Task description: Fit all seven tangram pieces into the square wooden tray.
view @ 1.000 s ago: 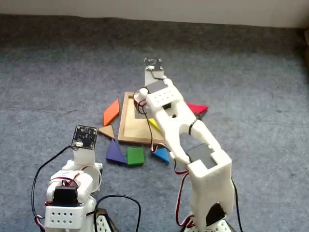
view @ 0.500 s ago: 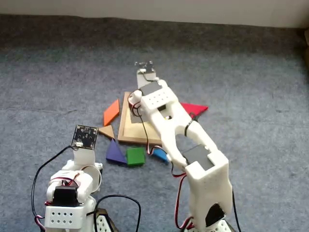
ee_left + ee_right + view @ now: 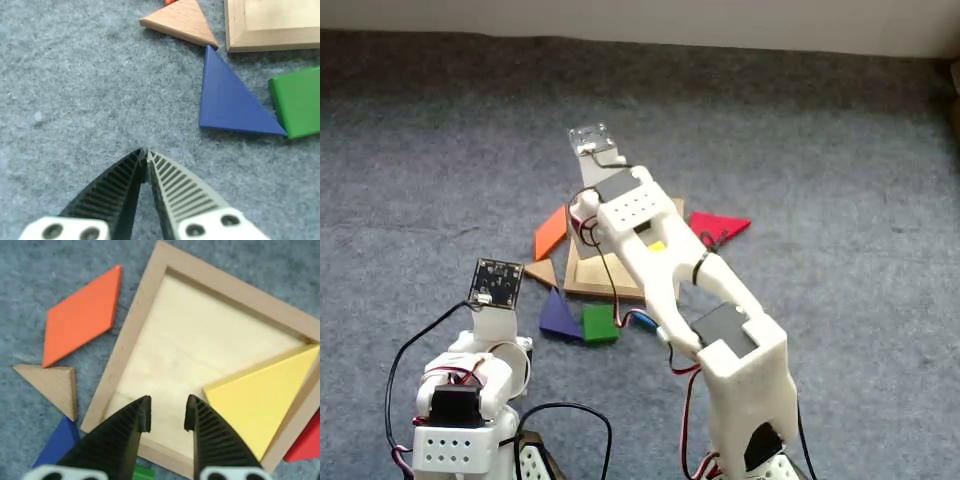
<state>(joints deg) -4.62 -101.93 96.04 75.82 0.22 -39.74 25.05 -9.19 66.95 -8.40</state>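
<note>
Two grippers are empty. Farthest left, the left gripper [image 3: 146, 152] hangs low over the grey carpet [image 3: 75, 100] with its jaws pressed together, near the blue triangle [image 3: 230, 102]. Moving rightward, the orange parallelogram [image 3: 551, 231], the tan triangle [image 3: 541, 271] and the green square [image 3: 600, 323] lie loose on the carpet just outside the square wooden tray [image 3: 129, 335]. Over the tray's bare floor hovers the right gripper [image 3: 167, 412], jaws a little apart and holding nothing. The yellow triangle [image 3: 255, 400] already lies inside, tucked toward one corner, and the red triangle [image 3: 718, 226] lies off the tray's right side. The step in hand looks like fetching the next loose piece, probably the orange or tan one. To do it well, the jaws should open wider than the piece, pinch it across its narrow width, and lift it clear of the rim. The piece should then be turned so an edge lies flush against the yellow triangle or the rim before release. No brand, label or writing can be read on any piece or on the tray.
</note>
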